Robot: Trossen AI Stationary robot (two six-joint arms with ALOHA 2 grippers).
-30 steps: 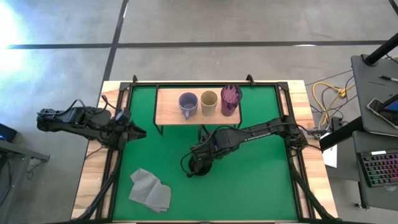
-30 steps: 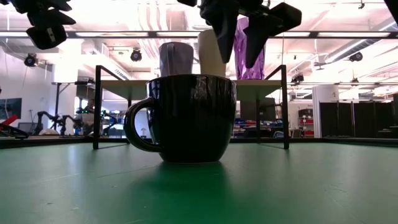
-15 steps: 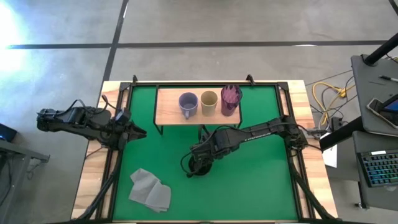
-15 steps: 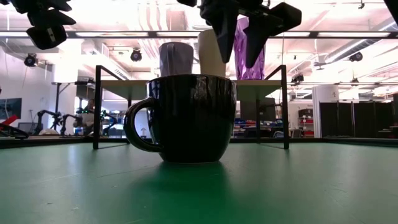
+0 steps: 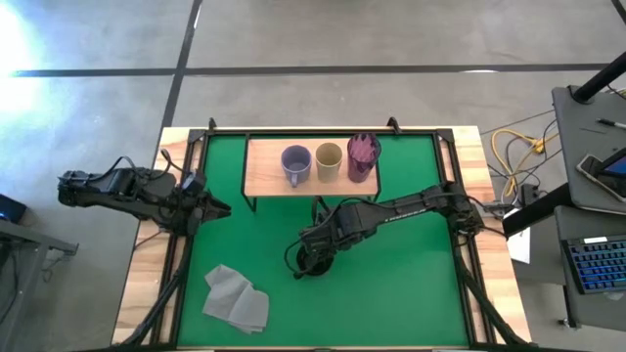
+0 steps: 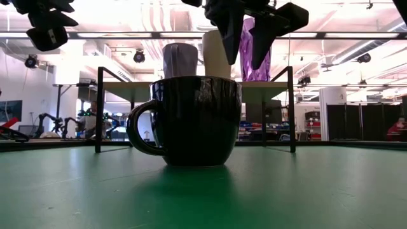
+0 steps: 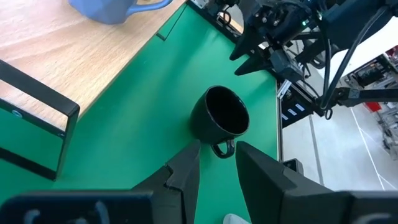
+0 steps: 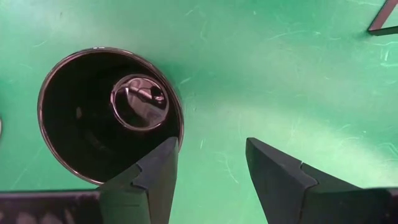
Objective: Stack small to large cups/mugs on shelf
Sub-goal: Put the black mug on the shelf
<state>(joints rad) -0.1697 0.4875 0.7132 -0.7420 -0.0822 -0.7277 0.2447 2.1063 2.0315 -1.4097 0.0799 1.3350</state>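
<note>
The shelf (image 5: 264,168) stands at the back of the mat (image 5: 411,293), which covers the table (image 5: 147,293). On the shelf sit three vessels in a row: a mug (image 5: 295,163) on the left, a cup (image 5: 329,158) in the middle, a tumbler (image 5: 363,156) on the right (each just beside the next). In front of the shelf, on the mat, stands another mug (image 6: 187,119), under the right end effector (image 8: 208,165). A cloth (image 5: 236,298) lies near the front left. The left end effector (image 5: 217,207) is at the mat's left edge.

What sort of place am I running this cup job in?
Probably a robotics lab or workshop. The low view shows an open ceiling with pipes and lights and another robot arm in the background; the high view shows a bare concrete floor and a keyboard beside the table.
</note>
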